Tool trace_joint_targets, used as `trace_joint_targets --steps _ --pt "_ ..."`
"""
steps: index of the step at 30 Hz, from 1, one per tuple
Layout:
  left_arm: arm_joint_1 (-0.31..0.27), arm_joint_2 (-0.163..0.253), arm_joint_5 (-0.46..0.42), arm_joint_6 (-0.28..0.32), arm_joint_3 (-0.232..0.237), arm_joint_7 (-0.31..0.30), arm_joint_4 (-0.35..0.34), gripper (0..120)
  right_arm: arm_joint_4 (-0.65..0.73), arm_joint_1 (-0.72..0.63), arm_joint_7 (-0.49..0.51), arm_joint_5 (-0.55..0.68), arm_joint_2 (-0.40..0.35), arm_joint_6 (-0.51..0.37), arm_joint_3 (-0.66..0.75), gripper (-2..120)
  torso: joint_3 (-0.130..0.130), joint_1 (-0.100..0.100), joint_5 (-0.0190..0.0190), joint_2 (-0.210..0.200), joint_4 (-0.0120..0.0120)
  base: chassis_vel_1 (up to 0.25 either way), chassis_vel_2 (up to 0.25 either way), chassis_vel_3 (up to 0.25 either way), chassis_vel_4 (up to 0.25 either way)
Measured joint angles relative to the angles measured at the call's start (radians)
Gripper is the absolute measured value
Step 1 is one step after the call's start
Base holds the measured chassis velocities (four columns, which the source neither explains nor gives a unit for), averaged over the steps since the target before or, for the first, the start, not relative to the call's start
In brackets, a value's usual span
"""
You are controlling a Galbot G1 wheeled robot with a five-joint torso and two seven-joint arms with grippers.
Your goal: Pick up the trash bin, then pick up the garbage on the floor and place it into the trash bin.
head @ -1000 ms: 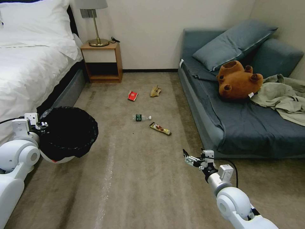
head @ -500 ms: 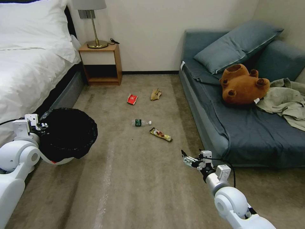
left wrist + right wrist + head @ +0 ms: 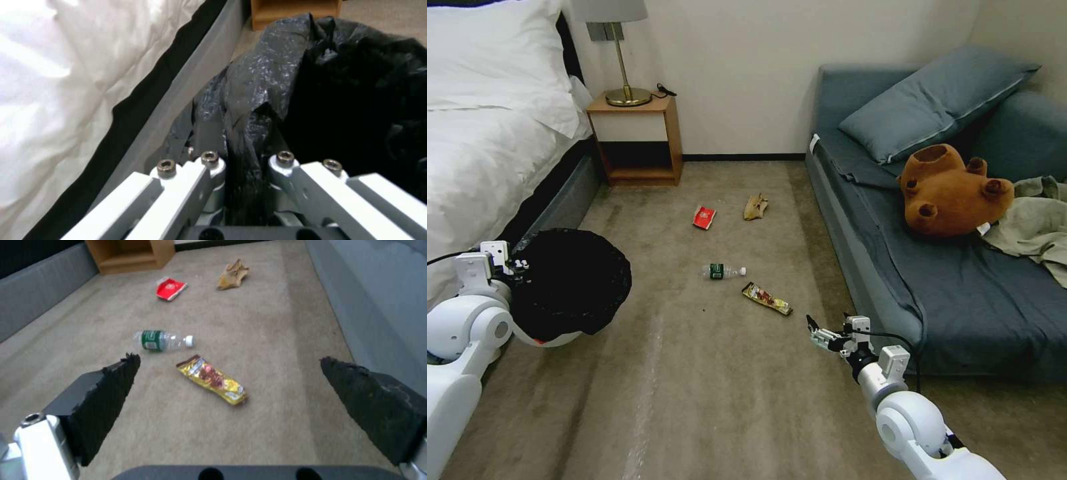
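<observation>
At near left beside the white bed (image 3: 474, 153), the left gripper (image 3: 242, 166) pinches the black plastic liner of the small round trash bin (image 3: 570, 280), held above the tan carpet (image 3: 707, 387). At near right, the right gripper (image 3: 816, 332) hovers with jaws spread wide. Farther off on the carpet lie the clear green-labelled bottle (image 3: 162, 341), long yellow-brown wrapper (image 3: 212, 379), red snack packet (image 3: 170, 288) and crumpled tan paper bag (image 3: 233, 274).

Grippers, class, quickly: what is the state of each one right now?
Left gripper: shut on the trash bin, pinching its bag-covered rim.
Right gripper: open, holding nothing, above the carpet.
</observation>
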Motion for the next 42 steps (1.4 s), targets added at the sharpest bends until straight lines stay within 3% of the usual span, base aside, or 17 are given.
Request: trace_joint_targets --steps 21,42 --pt "0.019 0.004 -0.002 -0.001 -0.004 -0.001 -0.016 6 0.001 -0.016 -0.001 -0.019 0.015 0.003 -0.003 100 0.0 0.0 0.0002 0.0 0.0003 -0.141 0.14 0.137 -0.14" --pt "0.042 -0.024 0.021 -0.009 -0.009 0.013 -0.02 6 0.002 -0.029 -0.001 -0.035 0.027 0.005 -0.004 100 0.0 0.0 0.0 0.0 0.0 -0.144 0.142 0.146 -0.147"
